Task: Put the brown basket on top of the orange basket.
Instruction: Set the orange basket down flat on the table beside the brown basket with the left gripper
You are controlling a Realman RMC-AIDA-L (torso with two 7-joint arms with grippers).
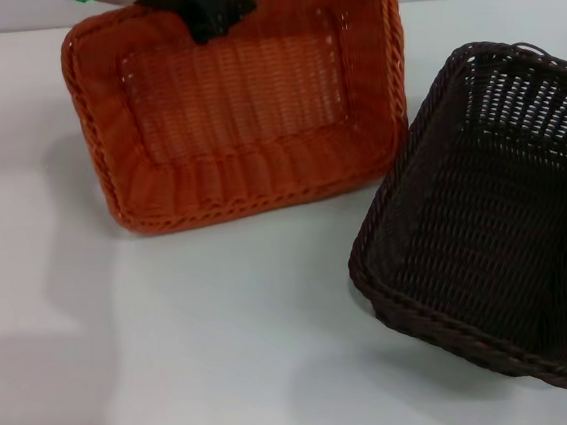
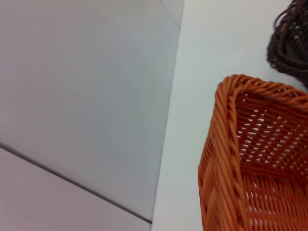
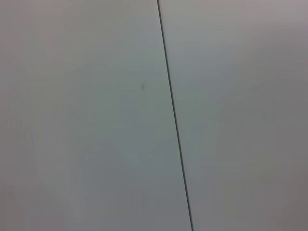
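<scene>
The orange basket (image 1: 244, 116) is at the back of the white table, tipped up so its inside faces me, with its near edge resting on the table. My left gripper (image 1: 207, 21) grips its far rim from above and is shut on it. The brown basket (image 1: 495, 222) stands to the right of it, open side up, a narrow gap between them. In the left wrist view a corner of the orange basket (image 2: 255, 159) fills the lower right part and a bit of the brown basket (image 2: 291, 38) shows beyond it. My right gripper is out of view.
The white table (image 1: 177, 353) spreads in front of and to the left of both baskets. A pale wall with a seam (image 2: 72, 96) stands behind the table. The right wrist view shows only a plain pale surface with a dark seam (image 3: 173, 120).
</scene>
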